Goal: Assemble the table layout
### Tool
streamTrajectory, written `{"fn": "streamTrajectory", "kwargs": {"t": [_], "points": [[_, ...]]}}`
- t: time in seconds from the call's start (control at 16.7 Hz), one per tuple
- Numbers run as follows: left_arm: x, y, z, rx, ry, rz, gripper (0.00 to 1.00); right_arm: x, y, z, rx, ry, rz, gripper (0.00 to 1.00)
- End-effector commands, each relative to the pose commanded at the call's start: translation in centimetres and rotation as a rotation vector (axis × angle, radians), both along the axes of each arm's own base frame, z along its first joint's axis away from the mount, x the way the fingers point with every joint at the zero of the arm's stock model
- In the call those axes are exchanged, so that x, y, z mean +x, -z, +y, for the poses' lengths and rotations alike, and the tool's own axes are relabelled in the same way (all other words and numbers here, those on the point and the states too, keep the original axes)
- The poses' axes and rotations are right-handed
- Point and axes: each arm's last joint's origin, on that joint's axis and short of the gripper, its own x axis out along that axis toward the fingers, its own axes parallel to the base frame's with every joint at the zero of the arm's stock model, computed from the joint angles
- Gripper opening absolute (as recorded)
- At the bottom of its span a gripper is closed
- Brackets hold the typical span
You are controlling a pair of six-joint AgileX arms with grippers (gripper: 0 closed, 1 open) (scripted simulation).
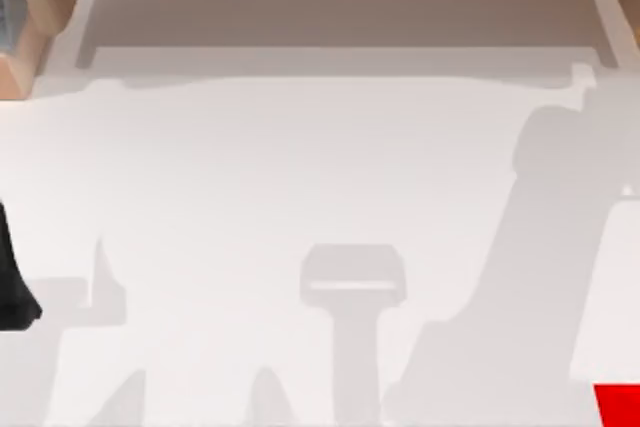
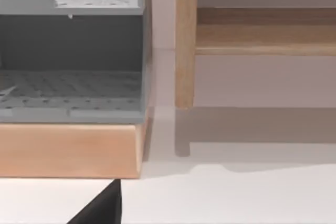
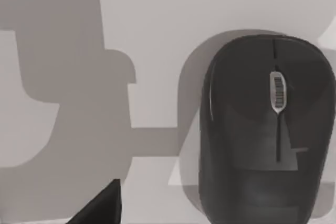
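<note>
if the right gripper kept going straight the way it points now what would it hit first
Probably the plain matte white table. The right wrist view looks down on it, with a dark grey computer mouse lying off to one side of that line, so the mouse would likely be missed. Depth is unclear.

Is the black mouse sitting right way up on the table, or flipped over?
Right way up: the mouse lies flat on the white table, its scroll wheel and buttons facing the right wrist camera.

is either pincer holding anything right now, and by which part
It cannot be told. The right wrist view looks down on a black mouse lying flat on the white table, with nothing gripping it, and only one fingertip of the right pincer can be made out.
</note>
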Motion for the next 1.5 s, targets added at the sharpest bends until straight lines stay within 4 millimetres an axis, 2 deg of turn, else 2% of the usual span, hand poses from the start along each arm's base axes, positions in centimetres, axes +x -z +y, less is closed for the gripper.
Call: {"fn": "streamTrajectory", "kwargs": {"t": [0.36, 0.84, 1.08, 1.5], "points": [[0.0, 0.0, 0.0, 0.0, 0.0, 0.0, 1.0, -0.1, 0.4, 0.0, 0.001, -0.001, 0.0, 1.0], [0.0, 0.0, 0.0, 0.0, 0.0, 0.0, 1.0, 0.3, 2.9, 0.0, 0.0, 0.0, -0.001, 1.0], [0.0, 0.0, 0.0, 0.0, 0.0, 0.0, 1.0, 0.3, 3.0, 0.0, 0.0, 0.0, 0.0, 1.0], [0.0, 0.0, 0.0, 0.0, 0.0, 0.0, 1.0, 0.3, 3.0, 0.0, 0.0, 0.0, 0.0, 0.47]]}}
